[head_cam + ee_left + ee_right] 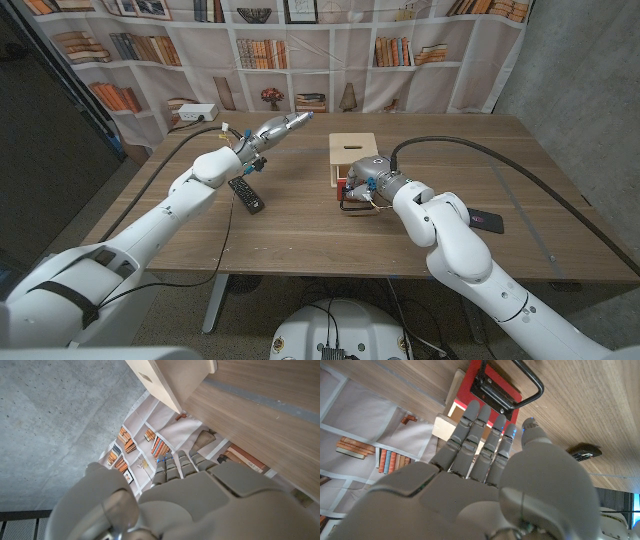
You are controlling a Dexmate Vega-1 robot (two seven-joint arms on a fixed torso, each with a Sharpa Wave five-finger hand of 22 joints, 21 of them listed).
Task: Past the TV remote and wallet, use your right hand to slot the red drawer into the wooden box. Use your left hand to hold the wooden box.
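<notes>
Wooden box (352, 153): sits on the counter (290, 235) at about 12 o'clock from its centre, open front facing the robot.
Red drawer (347, 191): at the box's 6 o'clock face, red front and black wire handle (527, 380) showing; it looks only partly in, so the slotting seems unfinished.
Right robot hand (366, 183): fingers bent towards the thumb and slightly apart, tips laid on the drawer front beside the handle, probably to push rather than grip.
Left robot hand (277, 128): raised off the counter at the box's 9 o'clock, well apart from it, fingers stretched out together, holding nothing; the bracing hold is not yet made.
TV remote (246, 193): lies below the left forearm, at 9 o'clock of the drawer.
Wallet (487, 221): dark, at 3 o'clock behind the right arm.
Risk: pushed unbraced, the box may slide away.
</notes>
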